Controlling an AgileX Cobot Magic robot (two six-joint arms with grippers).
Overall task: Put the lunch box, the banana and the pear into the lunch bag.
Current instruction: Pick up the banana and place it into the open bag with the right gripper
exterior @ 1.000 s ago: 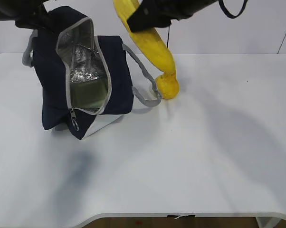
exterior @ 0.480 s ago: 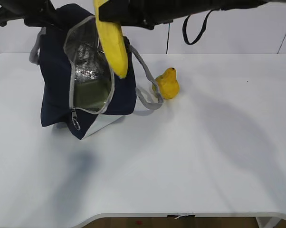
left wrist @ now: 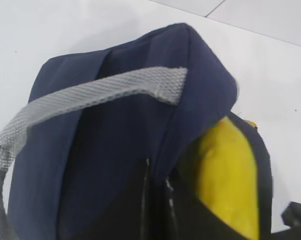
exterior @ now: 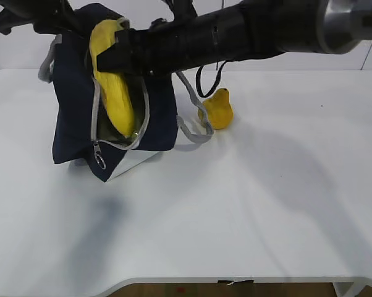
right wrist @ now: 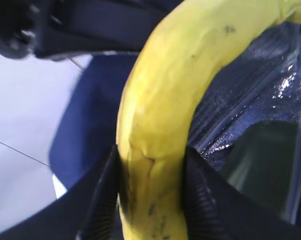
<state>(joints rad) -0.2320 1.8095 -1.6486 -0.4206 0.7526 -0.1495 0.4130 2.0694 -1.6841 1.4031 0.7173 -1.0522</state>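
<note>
The navy lunch bag (exterior: 71, 117) stands tilted at the table's left with its zipper open. My left gripper (exterior: 55, 25) is shut on its upper edge, as the left wrist view shows (left wrist: 155, 200). My right gripper (exterior: 115, 52) reaches across and is shut on the banana (exterior: 115, 93), whose lower end is inside the bag's mouth. In the right wrist view the banana (right wrist: 170, 100) sits between my fingers (right wrist: 103, 200) over the foil lining (right wrist: 250, 95). A dark green surface inside (right wrist: 260, 160) looks like the lunch box lid. The pear (exterior: 218, 109) stands on the table right of the bag.
A grey strap handle (exterior: 192, 117) hangs from the bag toward the pear; another strap (left wrist: 90, 95) crosses the bag's top. The white table (exterior: 248, 204) stretches to the front and right. A white wall stands behind.
My right arm has carried the banana left from above the pear and down into the bag's open mouth. The left gripper has kept its hold on the bag.
</note>
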